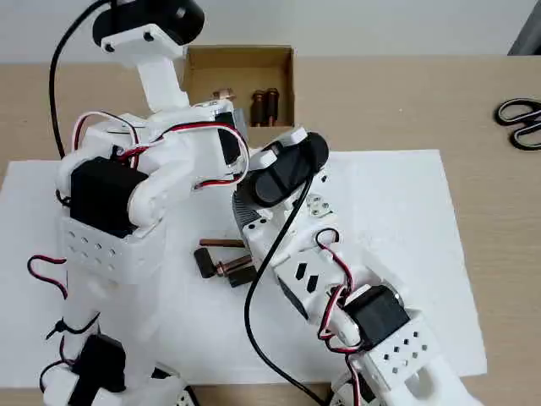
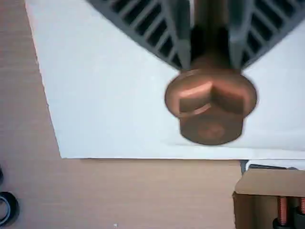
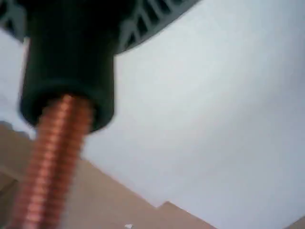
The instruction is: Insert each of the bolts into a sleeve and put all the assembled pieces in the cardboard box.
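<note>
Presently held, left: the left end effector is clamped on a copper bolt, flanged head pointing outward. A dark band behind the flange may be a sleeve; cannot tell.
Position, left: just beside the cardboard box, judged a carry for deposit.
Held, right: the right end effector is closed around a black sleeve, with a threaded shank protruding from its end. Judged gripped by the sleeve so the thread is left bare.
Position, right: above the white sheet, near its middle.
Box contents: 2 assembled pieces, lying flat against 1 side wall, leaving room for more.
Awaiting work: 1 loose bolt, 1 loose sleeve and 1 further bolt with a dark part at its end, lying close together on the sheet between the arms.
Elsewhere: scissors on the counter, well apart.
</note>
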`<state>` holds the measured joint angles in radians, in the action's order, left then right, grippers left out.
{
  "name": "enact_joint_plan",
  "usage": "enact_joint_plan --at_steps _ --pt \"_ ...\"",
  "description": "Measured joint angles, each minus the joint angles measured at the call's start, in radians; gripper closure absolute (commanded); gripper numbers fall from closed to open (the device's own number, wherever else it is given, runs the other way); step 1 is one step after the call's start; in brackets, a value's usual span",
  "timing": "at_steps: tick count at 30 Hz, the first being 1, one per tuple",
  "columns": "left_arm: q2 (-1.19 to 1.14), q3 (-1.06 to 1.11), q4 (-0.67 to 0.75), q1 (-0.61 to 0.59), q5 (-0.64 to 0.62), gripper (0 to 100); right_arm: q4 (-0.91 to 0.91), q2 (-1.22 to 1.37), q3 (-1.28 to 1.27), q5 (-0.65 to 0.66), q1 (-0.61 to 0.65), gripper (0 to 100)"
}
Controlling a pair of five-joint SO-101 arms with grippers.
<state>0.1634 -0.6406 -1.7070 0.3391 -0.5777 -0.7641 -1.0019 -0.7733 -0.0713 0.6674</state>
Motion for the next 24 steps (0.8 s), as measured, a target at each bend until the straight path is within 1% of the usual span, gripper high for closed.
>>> enact_joint_plan --at_steps 6,8,12,15,19,24 --pt "0.003 -0.011 -0.015 0.032 0.008 99 0.000 0.000 0.000 -0.002 -0.005 99.7" --pt "0.026 -0.011 -0.018 0.032 0.008 93 0.000 0.000 0.000 -0.002 -0.005 99.7" --pt "0.084 -0.012 -0.026 0.044 0.000 76 0.000 0.000 0.002 -0.003 -0.005 99.7" --pt "0.124 0.008 -0.021 0.049 0.000 69 0.000 0.002 0.000 -0.002 -0.005 99.7" --pt "0.157 0.057 -0.017 0.048 -0.002 68 0.000 -0.002 0.000 0.000 -0.002 99.7" --pt "0.170 0.060 -0.012 0.048 -0.002 68 0.000 -0.012 0.000 0.000 0.000 99.7"
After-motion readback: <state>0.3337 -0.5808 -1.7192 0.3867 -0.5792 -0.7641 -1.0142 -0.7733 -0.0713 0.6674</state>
